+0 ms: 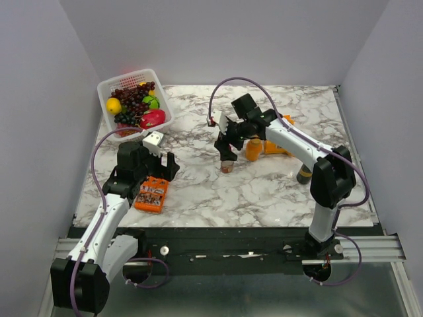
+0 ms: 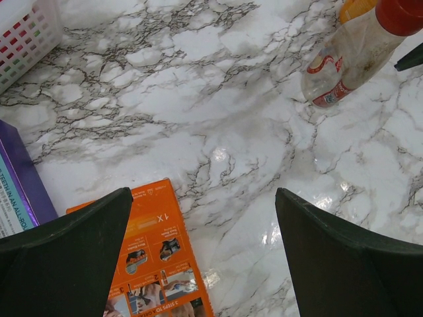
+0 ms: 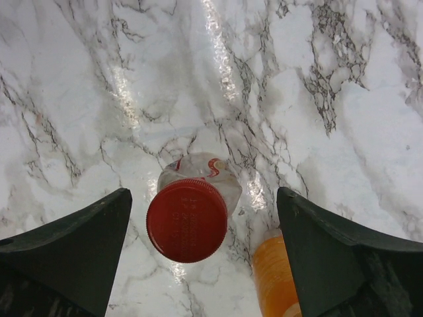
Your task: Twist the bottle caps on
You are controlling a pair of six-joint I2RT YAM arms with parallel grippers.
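Note:
The clear bottle (image 1: 227,165) stands upright mid-table with the red cap (image 3: 187,220) on its mouth. My right gripper (image 3: 204,191) is open just above it, one finger on each side of the cap and touching neither. It shows in the top view (image 1: 228,148) too. The orange bottle (image 1: 254,148) stands right of the clear one, also in the right wrist view (image 3: 277,277); its orange cap is not discernible. My left gripper (image 2: 203,193) is open and empty, raised over the table at the left (image 1: 168,165). It sees the clear bottle (image 2: 344,63) from afar.
An orange blister pack (image 1: 151,195) lies under the left gripper (image 2: 158,257), with a purple box (image 2: 20,191) beside it. A white fruit basket (image 1: 135,105) stands back left. An orange box (image 1: 277,142) lies behind the bottles. A black can (image 1: 304,175) stands right.

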